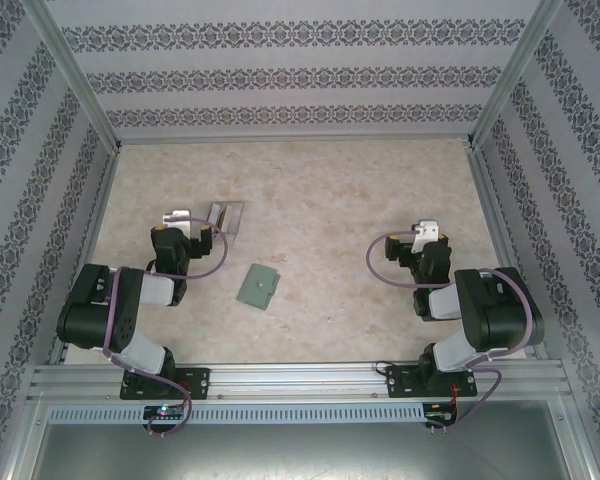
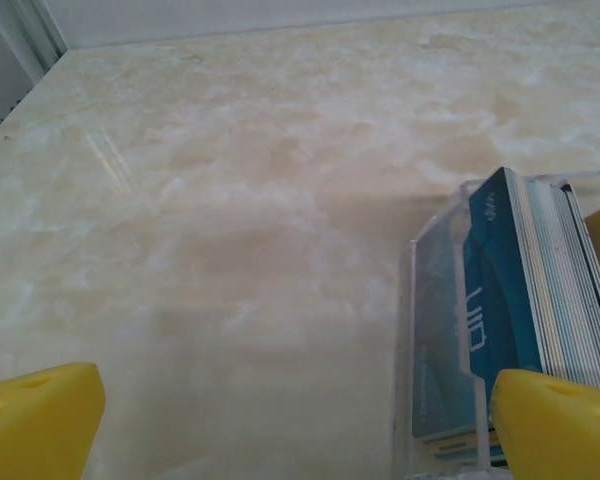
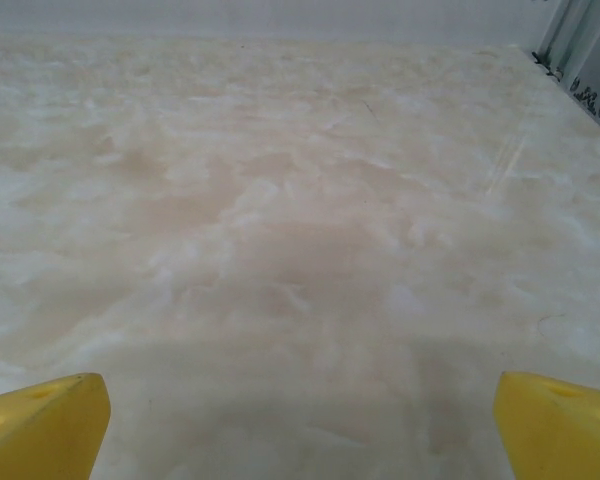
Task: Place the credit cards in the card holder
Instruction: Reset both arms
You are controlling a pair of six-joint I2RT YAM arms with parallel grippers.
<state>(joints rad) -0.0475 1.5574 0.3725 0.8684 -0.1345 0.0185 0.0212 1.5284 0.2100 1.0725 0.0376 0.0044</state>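
2 wide open, empty: left pincer (image 2: 300, 430), right pincer (image 3: 300, 430).

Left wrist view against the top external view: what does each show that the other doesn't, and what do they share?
Left wrist: the blue credit card upright in the clear stand, more card edges packed beside it. Top external: the green card holder lying flat on the table, and the right end effector. Shared: the stand, the marbled table and the open left end effector.
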